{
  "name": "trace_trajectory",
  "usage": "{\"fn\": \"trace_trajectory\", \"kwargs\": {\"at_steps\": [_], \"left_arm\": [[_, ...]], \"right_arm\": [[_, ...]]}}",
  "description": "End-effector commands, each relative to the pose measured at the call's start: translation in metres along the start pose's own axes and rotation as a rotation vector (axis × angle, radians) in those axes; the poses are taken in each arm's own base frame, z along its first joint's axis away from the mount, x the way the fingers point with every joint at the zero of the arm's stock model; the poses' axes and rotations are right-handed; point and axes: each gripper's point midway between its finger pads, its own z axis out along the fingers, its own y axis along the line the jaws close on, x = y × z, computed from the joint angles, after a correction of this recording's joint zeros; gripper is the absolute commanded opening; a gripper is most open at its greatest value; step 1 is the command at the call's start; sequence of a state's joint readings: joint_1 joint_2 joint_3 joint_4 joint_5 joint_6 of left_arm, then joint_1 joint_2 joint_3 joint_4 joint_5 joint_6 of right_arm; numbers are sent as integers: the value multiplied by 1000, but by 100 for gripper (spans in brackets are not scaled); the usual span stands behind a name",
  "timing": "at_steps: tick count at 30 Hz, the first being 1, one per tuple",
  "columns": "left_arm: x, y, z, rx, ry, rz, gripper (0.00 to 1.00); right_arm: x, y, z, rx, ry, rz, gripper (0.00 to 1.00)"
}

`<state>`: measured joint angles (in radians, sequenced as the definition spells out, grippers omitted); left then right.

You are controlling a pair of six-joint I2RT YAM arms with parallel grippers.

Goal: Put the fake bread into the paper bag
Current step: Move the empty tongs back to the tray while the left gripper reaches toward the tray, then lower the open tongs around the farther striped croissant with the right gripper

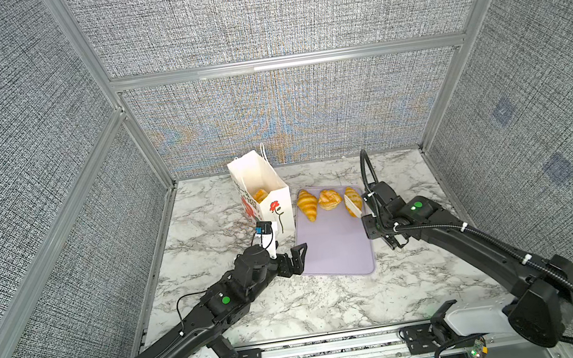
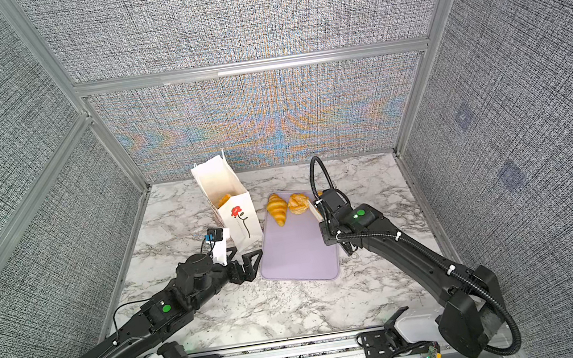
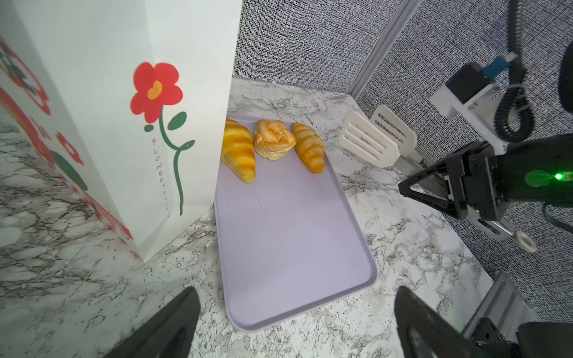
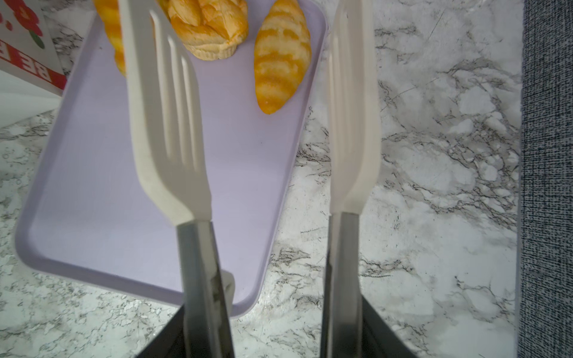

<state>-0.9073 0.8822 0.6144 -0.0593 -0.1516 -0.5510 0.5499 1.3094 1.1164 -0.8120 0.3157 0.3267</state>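
As it stands, the paper bag (image 1: 282, 222) opens upward

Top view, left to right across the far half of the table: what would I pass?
paper bag → first croissant → puffy round pastry → second croissant. The white tongs overlap that last croissant, so I leave them out.

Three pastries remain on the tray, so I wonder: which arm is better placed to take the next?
Right. The right gripper holds the tongs, blades apart, close to the nearest croissant; the left gripper is open and empty by the bag.
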Motion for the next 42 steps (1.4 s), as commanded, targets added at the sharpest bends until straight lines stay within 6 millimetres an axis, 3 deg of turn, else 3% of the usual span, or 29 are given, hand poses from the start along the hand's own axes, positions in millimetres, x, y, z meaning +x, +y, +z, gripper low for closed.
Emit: {"fn": "trace_trajectory", "kwargs": {"at_steps": [1, 14, 33, 42], "left_arm": [[-5, -4, 3, 9, -29, -7, 99], [14, -4, 13, -3, 16, -18, 99], [31, -4, 23, -39, 78, -6, 99], [28, -3, 20, -45, 67, 0, 99]], "right_arm": [[1, -4, 6, 21, 4, 24, 61], [15, -6, 40, 21, 106, 39, 61], [2, 1, 85, 39, 159, 26, 60], [11, -2, 103, 81, 224, -23, 45]]}}
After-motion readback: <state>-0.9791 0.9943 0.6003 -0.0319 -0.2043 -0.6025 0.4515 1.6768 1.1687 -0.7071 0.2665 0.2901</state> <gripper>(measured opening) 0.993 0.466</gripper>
